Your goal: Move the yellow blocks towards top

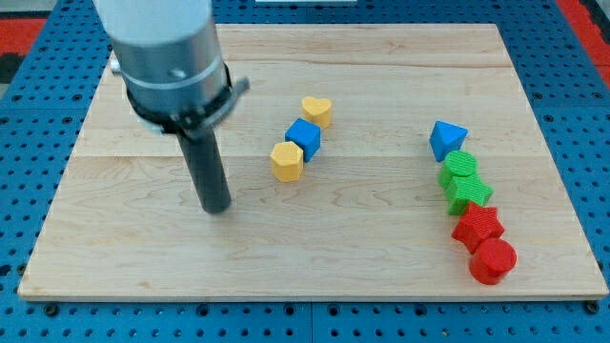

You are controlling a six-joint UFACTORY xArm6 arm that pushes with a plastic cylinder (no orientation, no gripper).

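Observation:
A yellow heart block (317,110) lies near the middle of the wooden board (381,267). A blue cube (304,136) sits just below-left of it, touching it. A yellow hexagon block (286,161) sits below-left of the cube, touching it. The three form a short diagonal line. My tip (218,209) rests on the board to the left of the yellow hexagon and slightly lower, apart from all blocks.
At the view's right, a column of blocks runs downward: a blue triangular block (446,139), a green round block (461,168), a green star (468,193), a red star (477,228) and a red round block (493,260).

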